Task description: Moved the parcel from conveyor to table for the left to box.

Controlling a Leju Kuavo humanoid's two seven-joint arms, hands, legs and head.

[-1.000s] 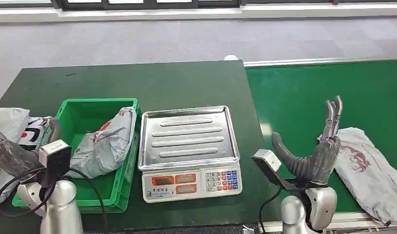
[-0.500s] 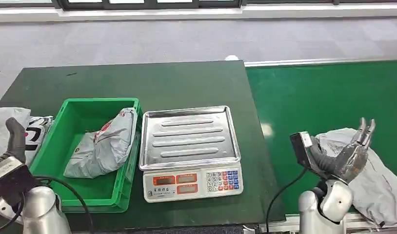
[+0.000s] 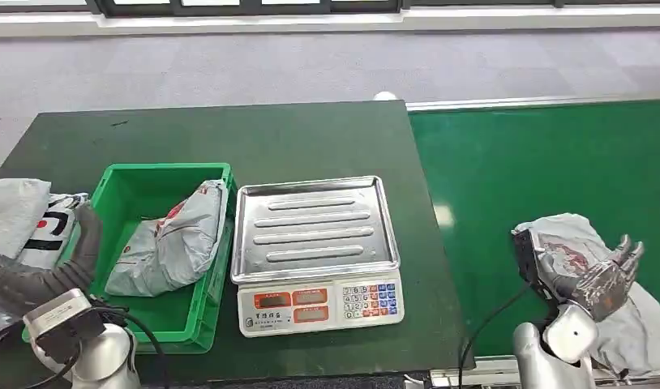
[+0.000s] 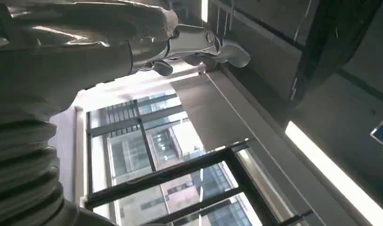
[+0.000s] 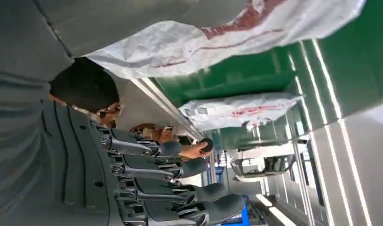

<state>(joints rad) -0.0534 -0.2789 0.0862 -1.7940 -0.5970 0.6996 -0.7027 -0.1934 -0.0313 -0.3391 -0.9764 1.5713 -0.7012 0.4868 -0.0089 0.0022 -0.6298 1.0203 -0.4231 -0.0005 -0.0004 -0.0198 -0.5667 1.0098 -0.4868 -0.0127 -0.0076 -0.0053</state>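
Note:
A grey parcel (image 3: 563, 237) with red print lies on the green conveyor (image 3: 537, 154) at the near right. My right hand (image 3: 606, 284) hovers over the parcel's near part with its fingers (image 5: 180, 167) stretched out and holding nothing; the parcel (image 5: 203, 42) lies close by its thumb side. I cannot tell whether the hand touches it. My left hand (image 3: 83, 241) is raised beside the left wall of the green box (image 3: 116, 182) with nothing in it. In the left wrist view its fingers (image 4: 203, 44) point up into the air.
Another grey parcel (image 3: 173, 239) lies inside the box. A scale with a steel tray (image 3: 315, 219) stands mid-table, between box and conveyor. More bags (image 3: 23, 215) lie at the table's left edge. Farther along the belt lies a second parcel (image 5: 241, 110), near a person's arm (image 5: 189, 151).
My right hand has moved right and down from beside the parcel to over its near end. My left hand has dropped back and come up again by the box's left wall.

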